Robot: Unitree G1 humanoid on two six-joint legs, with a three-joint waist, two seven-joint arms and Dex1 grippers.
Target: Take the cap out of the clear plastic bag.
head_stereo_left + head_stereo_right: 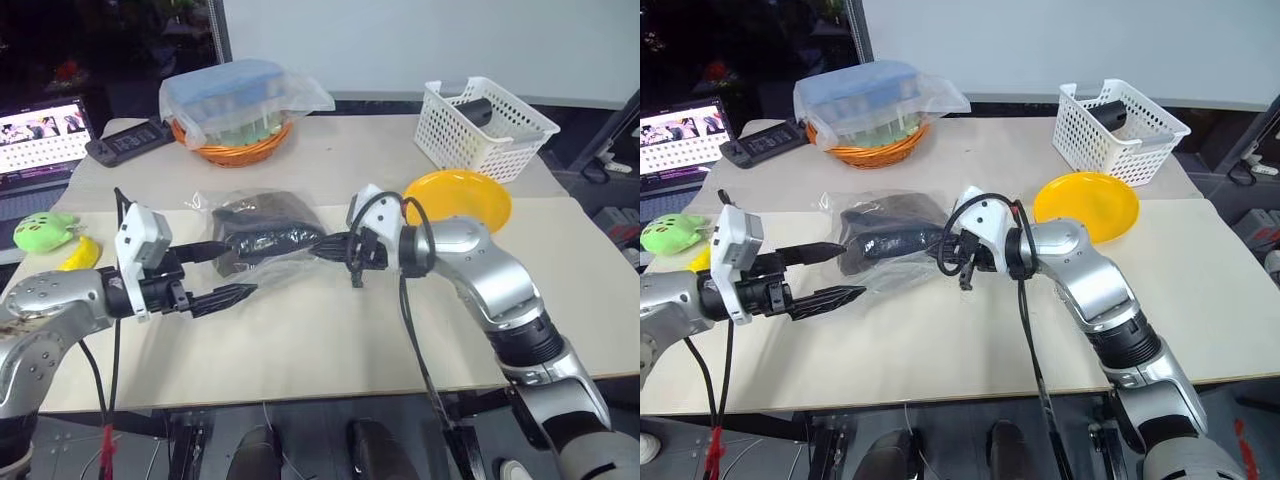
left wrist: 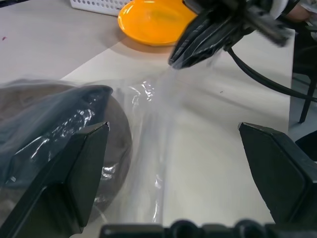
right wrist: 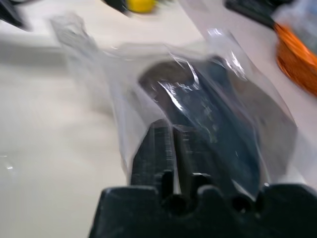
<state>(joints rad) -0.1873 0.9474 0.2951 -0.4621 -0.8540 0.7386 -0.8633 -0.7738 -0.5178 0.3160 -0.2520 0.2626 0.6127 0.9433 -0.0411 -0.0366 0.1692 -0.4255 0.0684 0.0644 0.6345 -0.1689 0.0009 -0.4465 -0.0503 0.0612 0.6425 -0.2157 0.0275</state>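
Observation:
The cap [image 1: 262, 222], dark brown fabric, lies inside the clear plastic bag [image 1: 288, 268] on the table's middle. My right gripper [image 1: 326, 243] reaches in from the right and is shut on the bag's right edge. In the left wrist view the film stretches taut from the right gripper [image 2: 184, 55] down toward the cap [image 2: 54, 129]. In the right wrist view the closed fingers [image 3: 163, 148] pinch the crinkled bag [image 3: 124, 109] with the cap [image 3: 208, 114] just beyond. My left gripper [image 1: 238, 268] is open at the bag's near left corner, one finger above and one below the film.
A yellow disc [image 1: 458, 198] lies behind my right arm, with a white basket [image 1: 485, 125] beyond it. An orange basket and blue box under cloudy wrap [image 1: 235, 105] stand at the back. A green toy [image 1: 42, 230], a yellow toy [image 1: 80, 253] and a laptop [image 1: 40, 135] are at the left.

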